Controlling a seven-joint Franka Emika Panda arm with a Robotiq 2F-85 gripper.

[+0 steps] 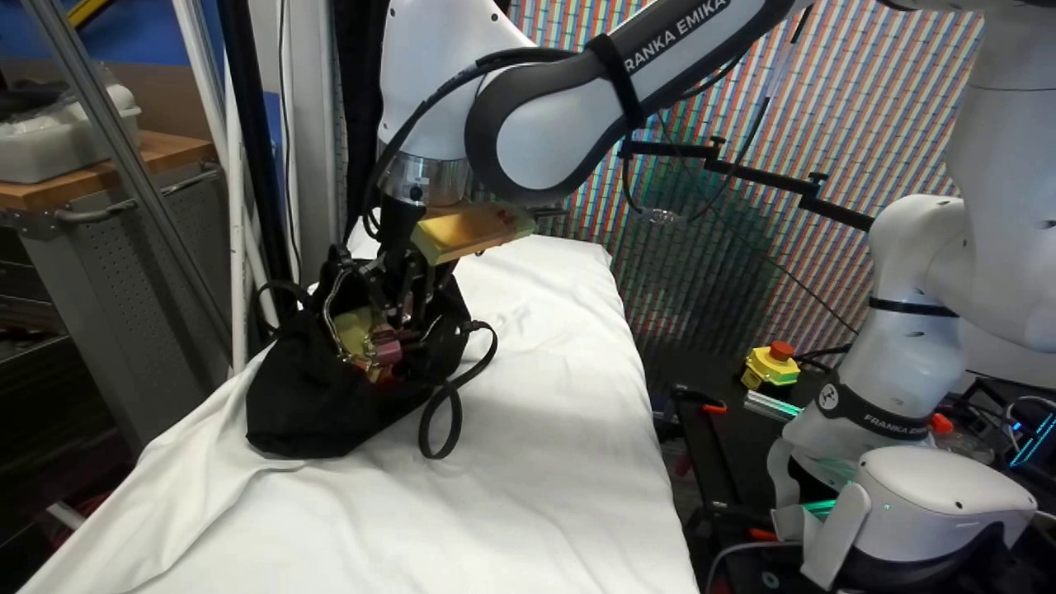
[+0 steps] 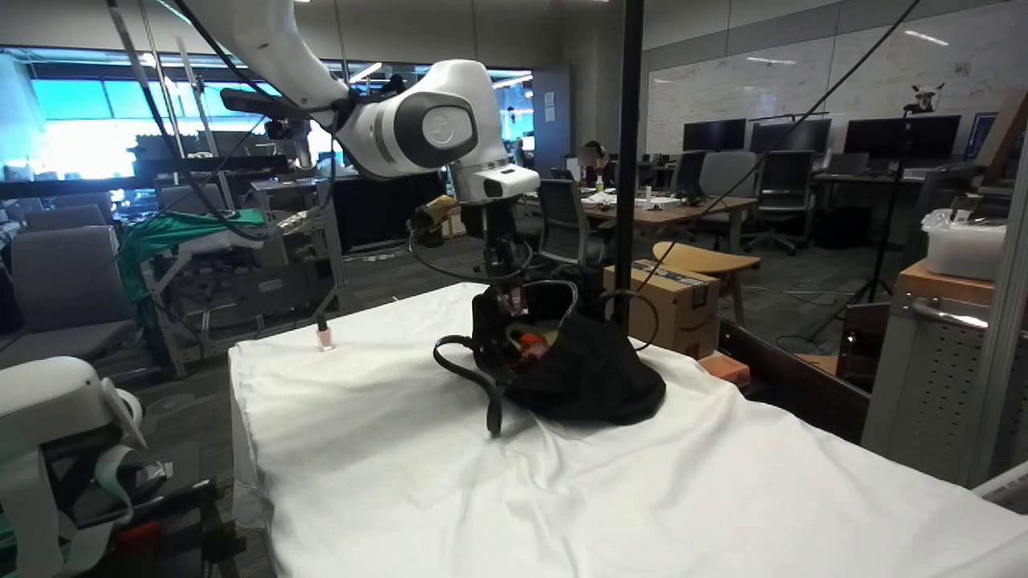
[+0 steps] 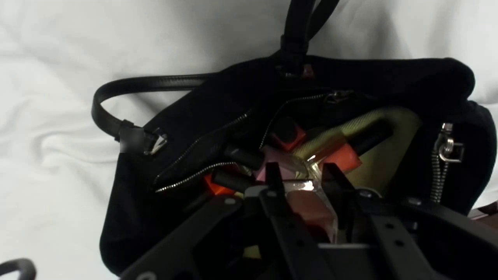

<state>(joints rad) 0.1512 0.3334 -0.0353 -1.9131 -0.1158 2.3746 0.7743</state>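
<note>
My gripper [image 3: 302,168] points down at the mouth of a black handbag [image 3: 233,89]. It is shut on a pinkish-red nail polish bottle [image 3: 311,210], with a finger on each side. The held bottle also shows at the fingertips in an exterior view [image 2: 516,302]. The bag [image 1: 313,412] lies open on the white cloth, its handles loose at the sides. Inside it, below the fingers, lie a pink bottle [image 3: 278,163], an orange bottle with a black cap [image 3: 342,157], a red-orange one [image 3: 290,136] and another orange one [image 3: 218,186]. Their lower parts are partly hidden.
A pale pink bottle with a black cap [image 2: 324,339] stands upright near the edge of the cloth-covered table [image 2: 385,449]. A black pole [image 2: 629,160] and a cardboard box [image 2: 675,309] stand behind the bag. A grey cabinet [image 1: 140,280] stands beside the table.
</note>
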